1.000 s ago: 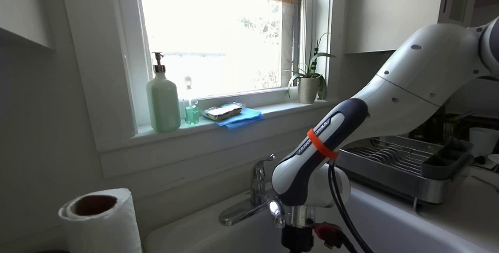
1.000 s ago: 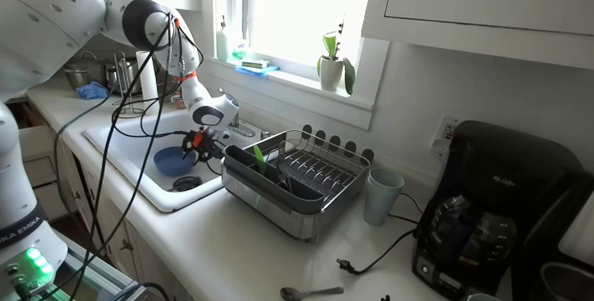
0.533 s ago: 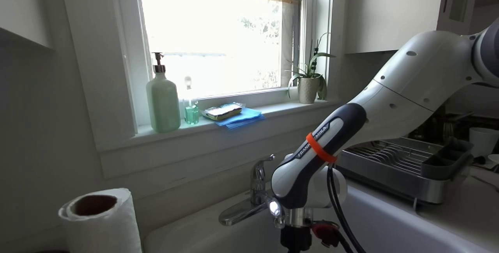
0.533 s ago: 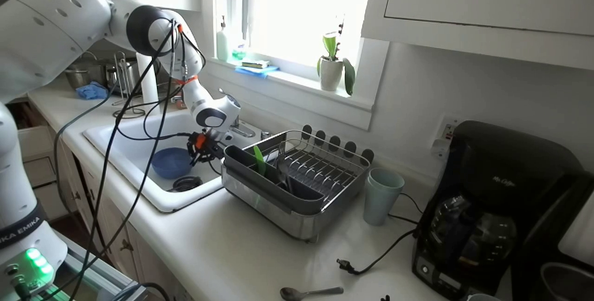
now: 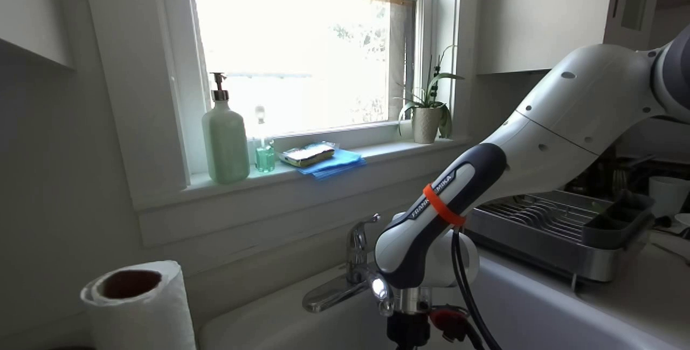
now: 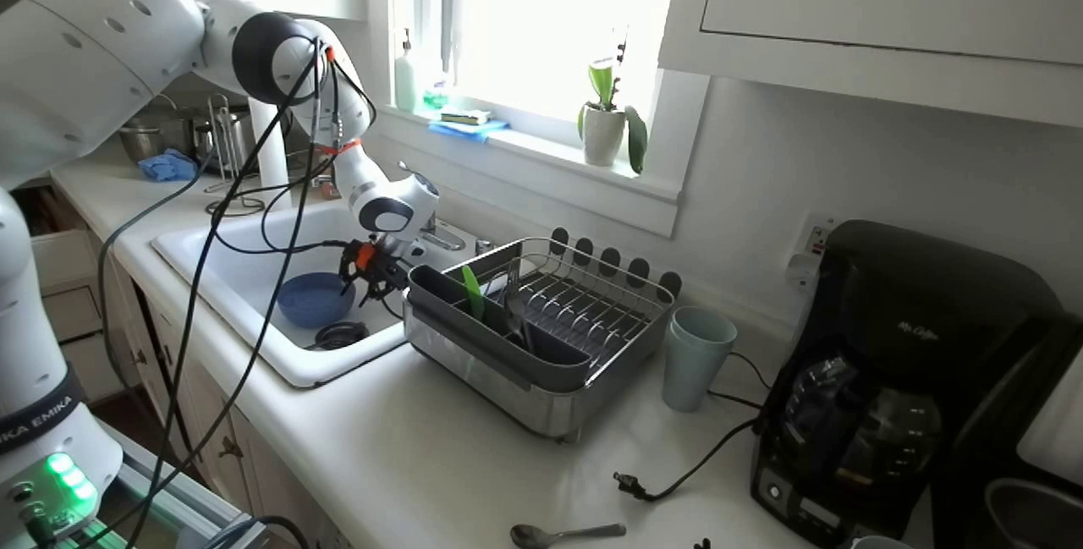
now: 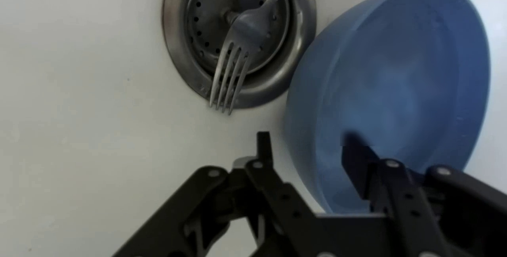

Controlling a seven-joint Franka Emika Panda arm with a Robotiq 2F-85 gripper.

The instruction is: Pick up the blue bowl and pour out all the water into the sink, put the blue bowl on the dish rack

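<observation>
White walls and a bright window stand behind the sink, which is let into a pale bench. Over the sink bends a white robot arm, its black cables hanging loose. Well apart from the sink, on the same bench, stands a black coffee maker; close beside the sink is the silver dish rack, with utensils standing in its grey caddy. Inside the sink, the blue bowl sits just beside the drain. Low over the sink, the end effector has its fingers spread: in the wrist view one shows outside the bowl's wall and its fellow over the opening, with the rim between them. I cannot tell whether either finger touches the bowl. At the sink's back edge rises a chrome faucet. Across the sink's drain lies a metal fork, its tines reaching just past the drain's outer ring.
</observation>
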